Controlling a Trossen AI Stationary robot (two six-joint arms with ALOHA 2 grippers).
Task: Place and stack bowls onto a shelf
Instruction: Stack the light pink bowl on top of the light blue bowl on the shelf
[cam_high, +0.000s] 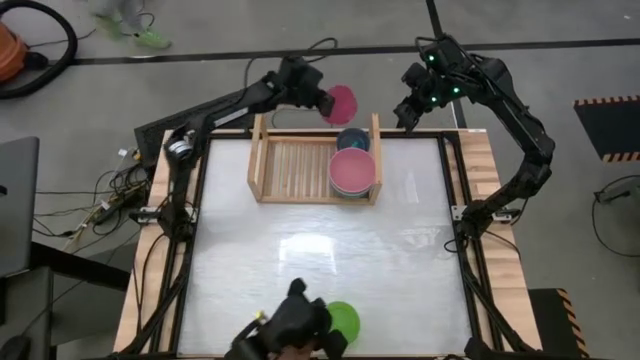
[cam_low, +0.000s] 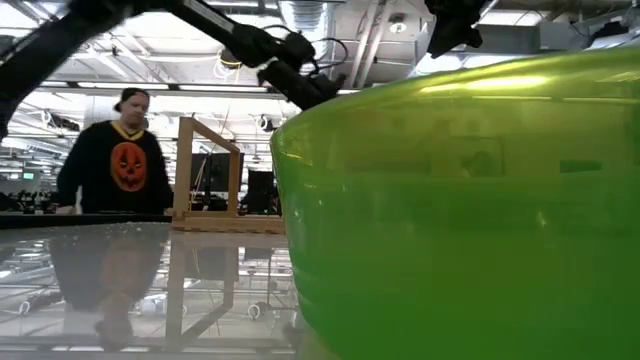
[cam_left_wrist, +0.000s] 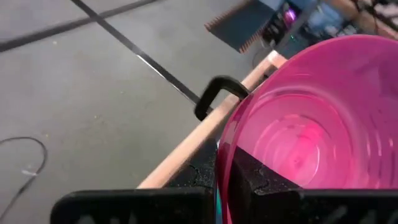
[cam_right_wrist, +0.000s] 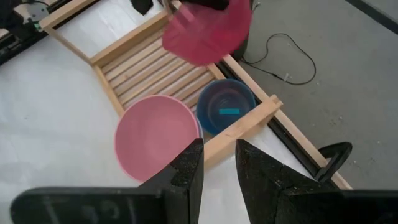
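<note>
Magenta plastic sits clamped between the left gripper's (cam_left_wrist: 227, 186) fingers, which pinch the rim of the magenta bowl (cam_high: 341, 103) above the shelf's (cam_high: 262, 160) far edge. It looks light, stiff and slick, so a rim pinch suits it. The right gripper (cam_right_wrist: 217, 165), fingers slightly apart and empty, hovers near the shelf's right end, where the pink bowl (cam_high: 353, 172) and blue bowl (cam_high: 353, 139) sit.

— What sort of place is this?

— A robotics lab in a big open industrial hall. Bare concrete floor (cam_high: 250, 30) with dark tape lines, loose cables (cam_high: 110, 195) beside the table (cam_high: 330, 260).

— Beyond the table?

— Past the left gripper (cam_low: 325, 88), long rows of ceiling lights (cam_low: 170, 70), monitors (cam_low: 215, 175) on desks, and a person (cam_low: 115, 155) in a pumpkin sweatshirt standing there.
</note>
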